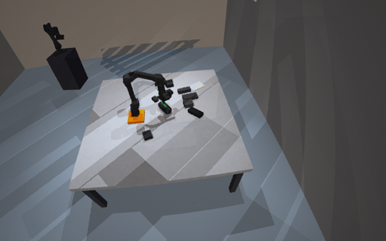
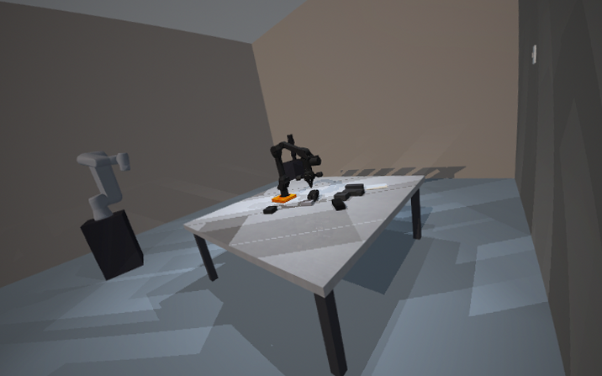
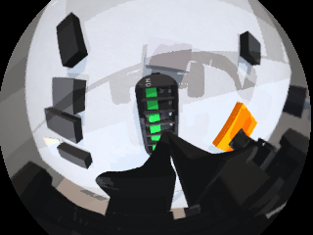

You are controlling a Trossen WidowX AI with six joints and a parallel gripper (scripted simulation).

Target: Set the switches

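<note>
The dark controller unit (image 1: pixel 164 108) (image 2: pixel 313 195) (image 3: pixel 156 82) sits on the bench, with its switch side up. In the wrist view the switches form a column, with bright green ends along the left side and dark ends on the right. Several green ends show; the nearest is partly covered by the fingers, and the switch numbers are too small to read. My gripper (image 2: pixel 311 185) (image 3: pixel 166 135) is shut and empty, its tips just above the unit and over its near end in the wrist view. The underside label is hidden.
A pale grey module (image 1: pixel 167 117) (image 3: pixel 168 55) lies just beyond the unit. A black module (image 1: pixel 195 112) (image 3: pixel 71 40) and several dark modules lie to one side, near a pale sheet (image 1: pixel 198 86). A small dark block (image 1: pixel 147 135) (image 3: pixel 250 48) lies near the orange arm base (image 1: pixel 140 120) (image 2: pixel 284 199).
</note>
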